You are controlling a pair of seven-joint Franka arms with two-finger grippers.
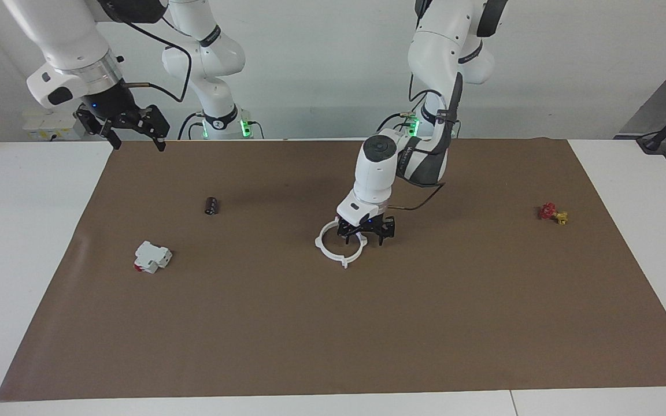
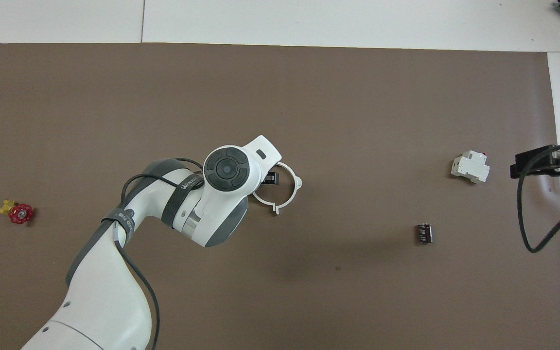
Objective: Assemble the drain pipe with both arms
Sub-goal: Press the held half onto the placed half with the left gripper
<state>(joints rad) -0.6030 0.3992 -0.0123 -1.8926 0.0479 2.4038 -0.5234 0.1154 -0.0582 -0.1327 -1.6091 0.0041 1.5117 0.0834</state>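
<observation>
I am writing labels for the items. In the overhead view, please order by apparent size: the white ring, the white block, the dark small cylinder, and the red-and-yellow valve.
1. white ring, partly hidden by the left arm
2. white block
3. red-and-yellow valve
4. dark cylinder

The valve and cylinder look close in size, so their order is unsure.

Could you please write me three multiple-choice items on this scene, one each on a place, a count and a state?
1. The left pincer is over:
A. the white plastic ring
B. the small red-and-yellow valve
C. the boxy white block with a red part

2. Small loose things on the brown mat:
A. two
B. four
C. six

3. The right pincer is:
A. gripping the small dark cylinder
B. raised, holding nothing
C. resting on the ring

Key: 1 A, it is down at the ring's rim; 2 B, ring, valve, block, cylinder; 3 B, it hangs over the mat's edge.
</observation>
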